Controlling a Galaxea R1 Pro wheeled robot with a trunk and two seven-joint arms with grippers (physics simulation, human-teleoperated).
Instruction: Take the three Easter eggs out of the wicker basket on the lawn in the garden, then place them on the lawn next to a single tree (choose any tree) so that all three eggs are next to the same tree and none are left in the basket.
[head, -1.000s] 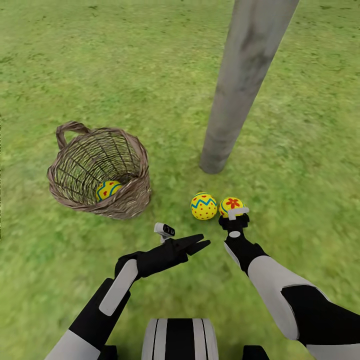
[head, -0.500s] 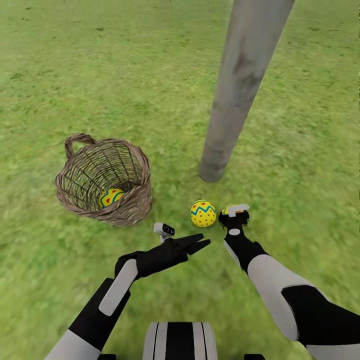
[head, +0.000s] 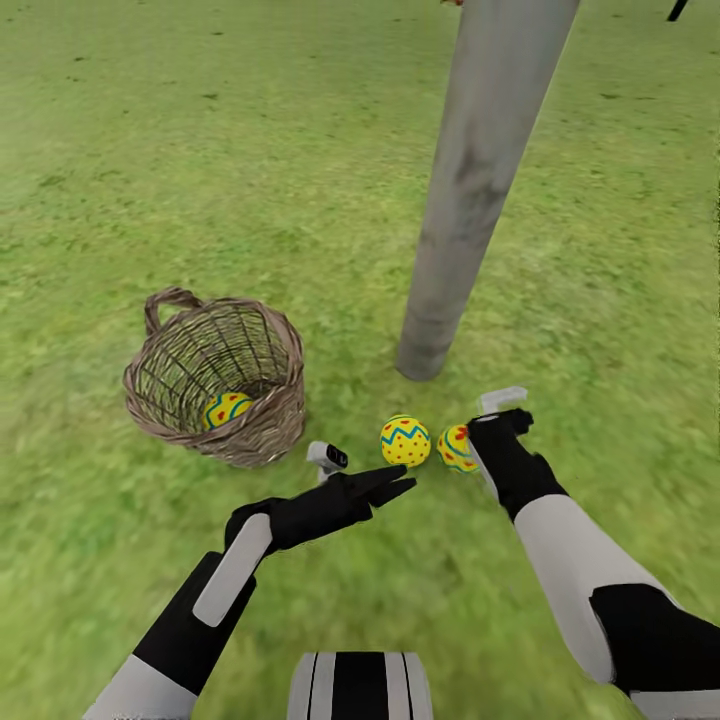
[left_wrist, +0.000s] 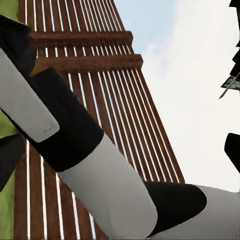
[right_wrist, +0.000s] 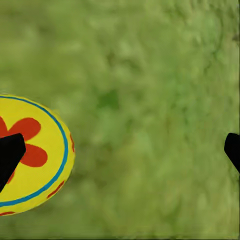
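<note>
Lawn (head: 200, 150): mottled green grass all round, carrying the basket, the tree trunk and two loose eggs
Tree trunk (head: 470, 190): pale grey, straight and smooth, leaning slightly in the head view, its foot in the grass beyond the two loose eggs
Basket (head: 270, 420): brown woven wicker with a thick rim and a loop handle at the back, tilted so its mouth faces the camera, standing on the grass to the left of the trunk
Egg in basket (head: 226, 409): yellow with a blue zigzag and red marks, lying at the bottom inside the basket
Dotted egg (head: 405, 441): yellow with a blue zigzag band and red dots, on the grass near the foot of the trunk, between the basket and the flower egg
Flower egg (head: 456, 447): yellow with a red flower and a blue ring, on the grass just beside the dotted egg; it also shows in the right wrist view (right_wrist: 32, 155)
Right gripper (head: 490, 425): just right of the flower egg, low over the grass; its two dark fingertips (right_wrist: 10, 152) stand wide apart with bare grass between them, gripping nothing
Left gripper (head: 395, 488): held out level above the grass, in front of the dotted egg and apart from it; its fingers are spread open, with nothing between them
Fence (left_wrist: 90, 100): brown wooden slats behind the right arm in the left wrist view
</note>
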